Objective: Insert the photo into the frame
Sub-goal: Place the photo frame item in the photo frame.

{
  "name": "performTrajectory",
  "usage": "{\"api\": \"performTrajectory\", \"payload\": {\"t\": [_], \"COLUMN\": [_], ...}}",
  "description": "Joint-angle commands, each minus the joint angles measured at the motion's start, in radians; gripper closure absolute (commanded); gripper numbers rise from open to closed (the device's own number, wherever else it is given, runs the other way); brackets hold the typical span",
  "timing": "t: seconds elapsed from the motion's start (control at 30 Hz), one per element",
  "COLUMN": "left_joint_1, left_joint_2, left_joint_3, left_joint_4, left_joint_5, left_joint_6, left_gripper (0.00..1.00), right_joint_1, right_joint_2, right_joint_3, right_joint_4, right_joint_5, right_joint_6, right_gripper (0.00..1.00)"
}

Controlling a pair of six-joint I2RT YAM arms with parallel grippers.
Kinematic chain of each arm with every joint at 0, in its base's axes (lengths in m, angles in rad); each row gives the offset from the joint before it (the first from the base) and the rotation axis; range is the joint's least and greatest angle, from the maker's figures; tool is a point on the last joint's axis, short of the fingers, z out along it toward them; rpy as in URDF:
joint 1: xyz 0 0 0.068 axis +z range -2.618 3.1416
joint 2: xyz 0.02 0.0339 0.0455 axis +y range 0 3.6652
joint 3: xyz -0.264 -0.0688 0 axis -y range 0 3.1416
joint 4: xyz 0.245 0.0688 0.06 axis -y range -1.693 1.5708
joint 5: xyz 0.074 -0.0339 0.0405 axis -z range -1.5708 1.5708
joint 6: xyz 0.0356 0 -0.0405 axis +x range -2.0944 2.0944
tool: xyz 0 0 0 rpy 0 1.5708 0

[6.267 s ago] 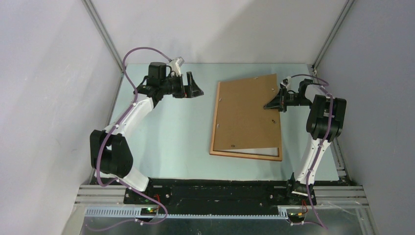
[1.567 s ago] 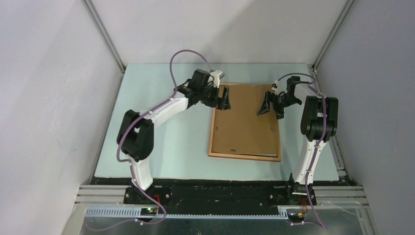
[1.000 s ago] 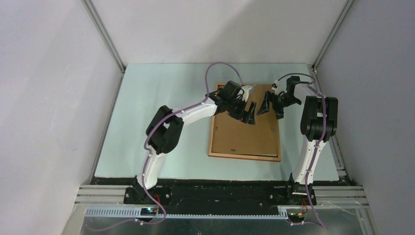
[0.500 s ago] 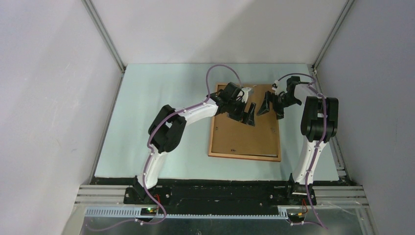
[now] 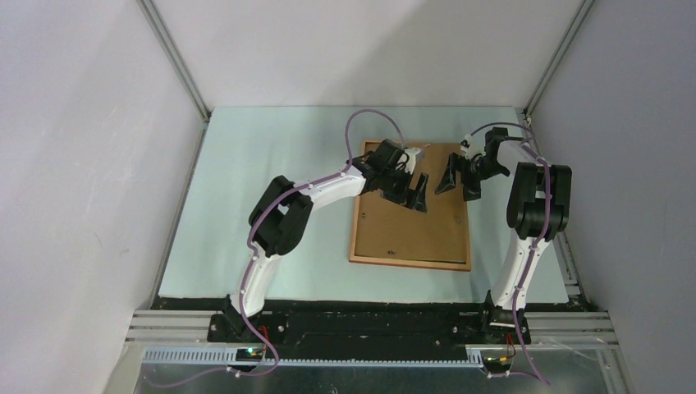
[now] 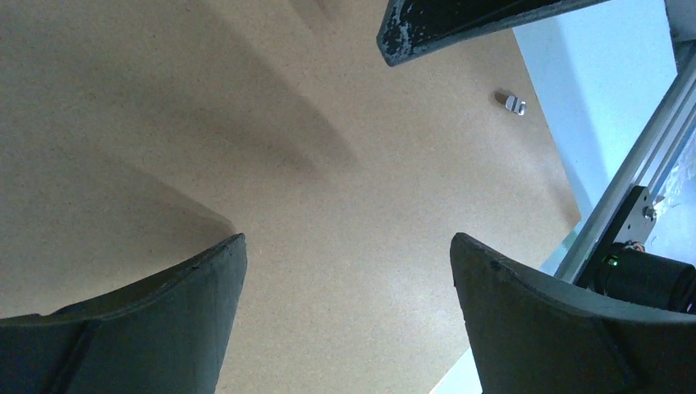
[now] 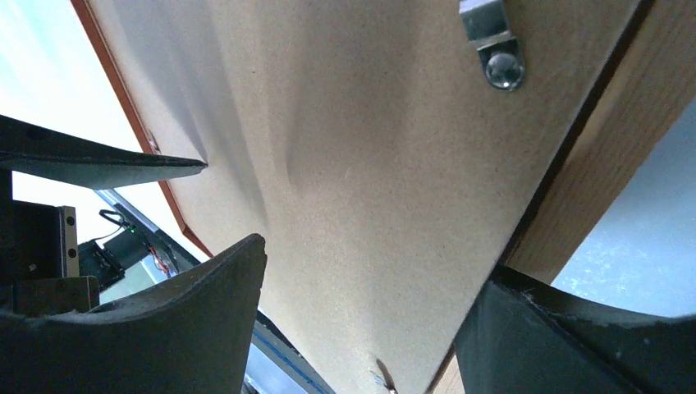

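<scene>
Left hand [image 5: 417, 194] newly over frame [image 5: 410, 263] (near-far)

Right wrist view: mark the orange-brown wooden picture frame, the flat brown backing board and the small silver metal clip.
Orange-brown wooden picture frame [image 7: 611, 156], right wrist view, on its moulding.
Flat brown backing board [image 7: 369, 164], right wrist view, bare middle.
Small silver metal clip [image 7: 486, 29], right wrist view, its tab.

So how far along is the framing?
Seemingly done: the flat brown backing board lies inside the thin orange-brown wooden frame; the photo isn't visible. In hand: the left hand and right hand, both open, hover above the board. Left: probably pressing and fastening it.
</scene>
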Motion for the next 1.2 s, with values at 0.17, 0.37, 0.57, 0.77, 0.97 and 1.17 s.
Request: {"api": "performTrajectory", "payload": {"t": [0.17, 0.37, 0.57, 0.77, 0.97, 1.17], "left_joint_1": [0.017, 0.022, 0.026, 0.029, 0.030, 0.032], "left_joint_2": [-0.021, -0.028, -0.033, -0.040, -0.036, -0.034], "left_joint_3": [-0.024, -0.037, -0.043, -0.050, -0.052, -0.052], "left_joint_4": [0.011, 0.013, 0.016, 0.017, 0.018, 0.018], "left_joint_5": [-0.020, -0.025, -0.026, -0.029, -0.031, -0.030], "left_joint_6": [0.014, 0.015, 0.013, 0.012, 0.012, 0.011], "left_gripper": [0.02, 0.02, 0.02, 0.02, 0.02, 0.02], "right_joint_1": [-0.003, -0.003, -0.003, -0.001, -0.003, -0.011], "right_joint_2": [-0.059, -0.060, -0.060, -0.059, -0.074, -0.107], "right_joint_3": [0.050, 0.074, 0.084, 0.096, 0.099, 0.102], "right_joint_4": [-0.041, -0.053, -0.065, -0.075, -0.086, -0.086], "right_joint_5": [0.012, 0.040, 0.066, 0.099, 0.156, 0.205], "right_joint_6": [-0.025, -0.033, -0.041, -0.046, -0.063, -0.079], "right_gripper": [0.21, 0.21, 0.21, 0.21, 0.21, 0.21]}}
